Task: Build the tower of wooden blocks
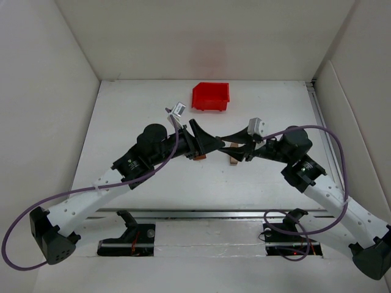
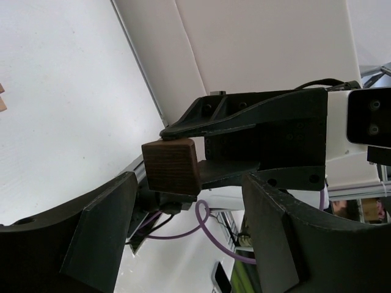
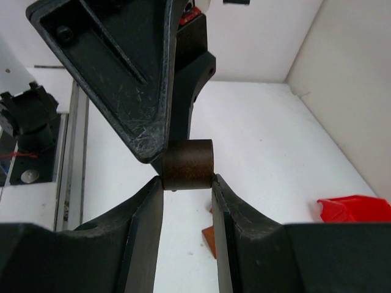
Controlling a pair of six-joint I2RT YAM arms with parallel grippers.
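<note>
Dark reddish-brown block [image 3: 188,163]: top view, hidden at the tips of the right gripper [image 3: 188,186]
Orange-brown block [image 3: 209,239]: right wrist view, 1 corner only, rest behind a finger [image 3: 229,213]
Light tan block [image 2: 2,101]: left wrist view, sliver cut by left edge
Red bin [image 3: 357,209]: cut by right edge

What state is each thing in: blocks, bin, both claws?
Dark reddish-brown wooden block: off the table, pinched in right claw.
Orange-brown wooden block: on table, unstacked.
Light tan wooden block: on table, unstacked.
Red plastic bin: upright, looks empty.
Left claw: open, beside the dark block.
Right claw: shut on the dark block.
</note>
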